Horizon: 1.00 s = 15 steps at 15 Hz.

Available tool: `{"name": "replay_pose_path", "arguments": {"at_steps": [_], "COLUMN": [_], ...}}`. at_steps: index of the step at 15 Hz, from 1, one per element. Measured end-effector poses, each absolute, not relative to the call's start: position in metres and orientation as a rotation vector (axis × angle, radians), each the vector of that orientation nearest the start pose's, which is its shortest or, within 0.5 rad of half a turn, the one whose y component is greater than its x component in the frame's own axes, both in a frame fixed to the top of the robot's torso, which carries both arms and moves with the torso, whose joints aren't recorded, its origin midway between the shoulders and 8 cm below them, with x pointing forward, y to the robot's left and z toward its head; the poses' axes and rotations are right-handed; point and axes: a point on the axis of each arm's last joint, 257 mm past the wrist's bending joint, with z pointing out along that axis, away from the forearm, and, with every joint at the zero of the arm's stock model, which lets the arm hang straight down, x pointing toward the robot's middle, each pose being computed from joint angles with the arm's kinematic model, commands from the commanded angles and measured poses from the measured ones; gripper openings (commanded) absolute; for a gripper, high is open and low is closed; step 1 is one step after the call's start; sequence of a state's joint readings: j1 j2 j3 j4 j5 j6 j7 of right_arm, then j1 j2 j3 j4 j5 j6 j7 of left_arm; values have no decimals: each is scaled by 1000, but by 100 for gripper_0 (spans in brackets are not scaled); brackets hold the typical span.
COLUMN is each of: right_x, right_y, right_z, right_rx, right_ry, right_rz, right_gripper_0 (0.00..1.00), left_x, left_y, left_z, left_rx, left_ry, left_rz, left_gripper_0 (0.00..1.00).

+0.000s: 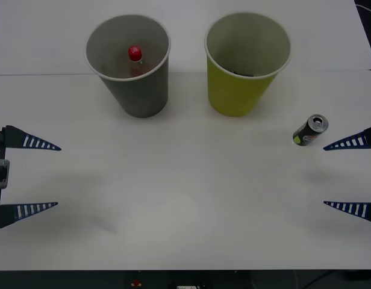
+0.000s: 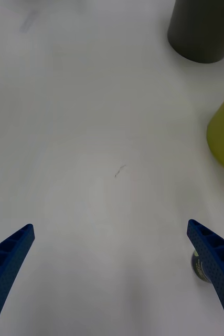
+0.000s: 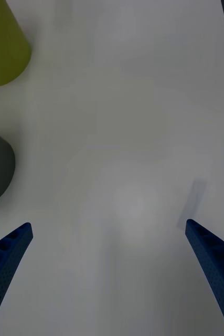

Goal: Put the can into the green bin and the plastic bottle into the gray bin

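White tabletop (image 1: 185,217) — plastic bottle (image 1: 135,55) stood inside gray bin (image 1: 137,90); can (image 1: 310,130) stood near right edge, beside green bin (image 1: 240,90). Left gripper (image 1: 44,174) and right gripper (image 1: 339,174) — both spread apart, empty.

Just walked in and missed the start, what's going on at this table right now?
A two-armed robot is sorting. The plastic bottle already sits in the gray bin. The can stands on the table, right of the green bin. The right end effector is open beside it; the left end effector waits open.
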<state>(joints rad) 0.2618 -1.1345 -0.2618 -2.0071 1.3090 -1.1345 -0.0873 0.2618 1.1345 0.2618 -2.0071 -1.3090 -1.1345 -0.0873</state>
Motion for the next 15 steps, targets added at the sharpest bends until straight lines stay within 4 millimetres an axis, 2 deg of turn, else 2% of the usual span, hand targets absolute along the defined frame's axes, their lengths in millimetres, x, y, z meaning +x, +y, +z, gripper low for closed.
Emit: {"name": "replay_pose_path", "arguments": {"at_steps": [2, 4, 8, 15], "right_x": [341, 332, 333, 341], "right_y": [-286, -283, -281, -281], "right_z": [-167, -177, -171, -169], "right_rx": [-1634, -1617, -1602, -1357], "right_ry": [1596, 1616, 1598, 1637], "right_rz": [209, 254, 258, 201], "right_gripper_0": [100, 100, 100, 100], "left_x": [341, 341, 341, 341], "left_y": [286, 286, 286, 286], "left_z": [-167, -167, -167, -167], "left_rx": [1762, 1762, 1762, 1762], "left_ry": [1444, 1444, 1444, 1444], "left_rz": [-118, -118, -118, -118], "left_gripper_0": [100, 100, 100, 100]}}
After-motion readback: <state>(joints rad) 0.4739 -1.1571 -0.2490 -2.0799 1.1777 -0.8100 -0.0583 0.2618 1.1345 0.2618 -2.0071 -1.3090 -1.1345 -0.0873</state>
